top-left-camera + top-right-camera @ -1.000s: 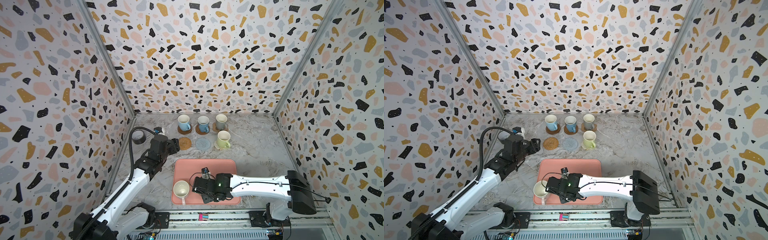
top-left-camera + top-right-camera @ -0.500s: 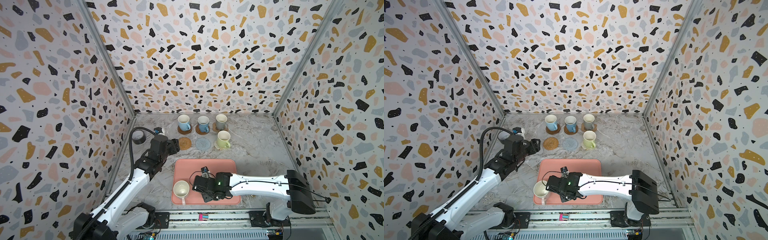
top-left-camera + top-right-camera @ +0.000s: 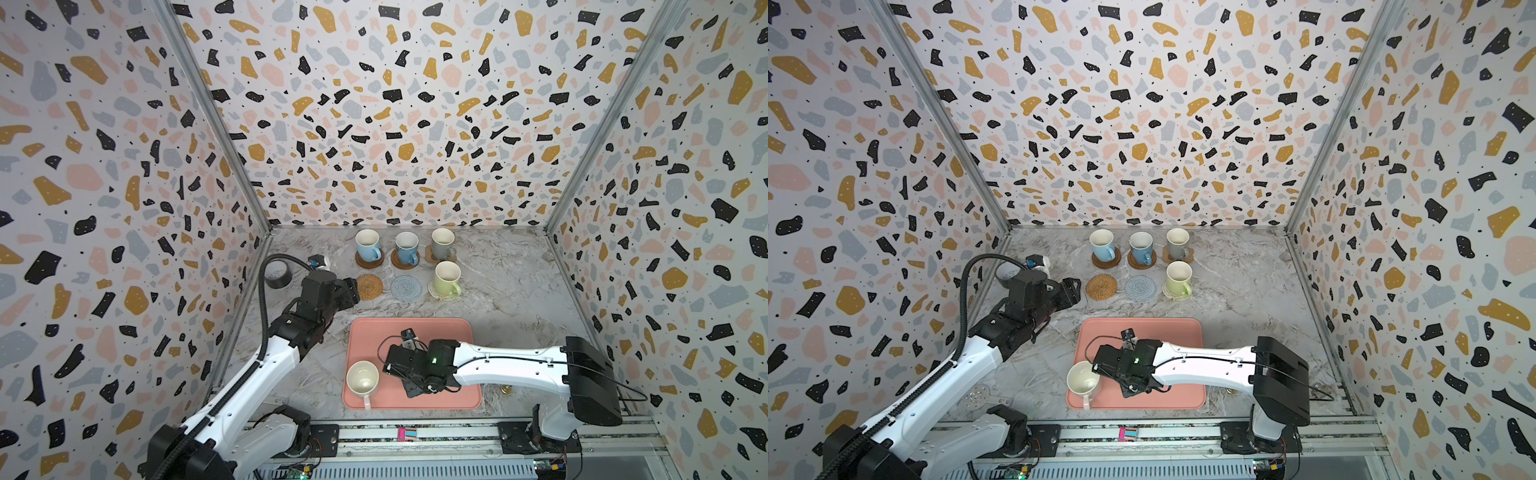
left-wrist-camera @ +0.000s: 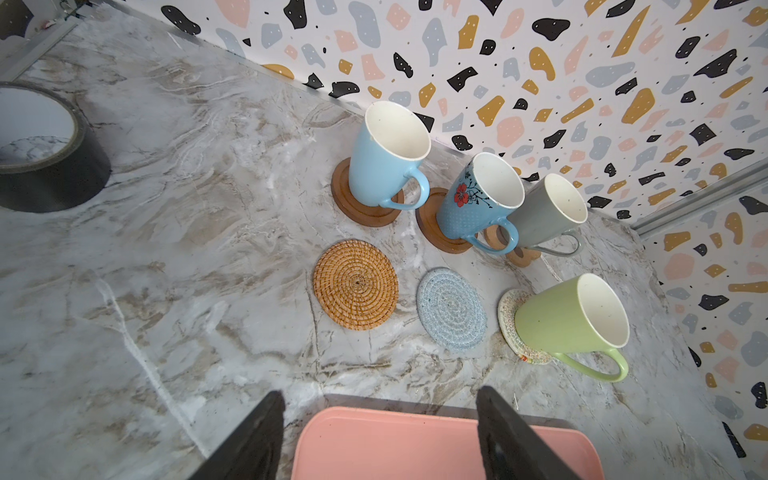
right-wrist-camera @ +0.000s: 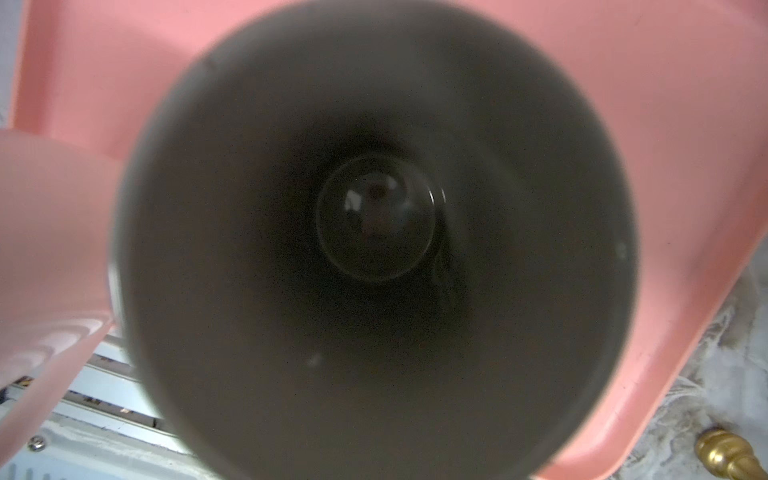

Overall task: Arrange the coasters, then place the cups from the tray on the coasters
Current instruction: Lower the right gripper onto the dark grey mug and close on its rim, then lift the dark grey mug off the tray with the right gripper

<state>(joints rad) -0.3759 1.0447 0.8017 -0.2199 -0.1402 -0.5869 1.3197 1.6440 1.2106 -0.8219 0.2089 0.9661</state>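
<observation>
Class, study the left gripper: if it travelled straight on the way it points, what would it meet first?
Probably the tan rattan coaster, lying bare just ahead of the left gripper. Its height above the table is unclear, so it might instead pass over towards the pale blue coaster.

Marble-look tabletop [image 3: 511, 299], salmon-pink tray [image 3: 436, 330] at six o'clock, dark grey tape roll [image 3: 277, 277] at ten, coasters [image 3: 369, 265] in two rows toward twelve, rattan coaster [image 3: 369, 286] just beside pale blue coaster [image 3: 405, 287], small brass knob [image 3: 505, 389] at five.
</observation>
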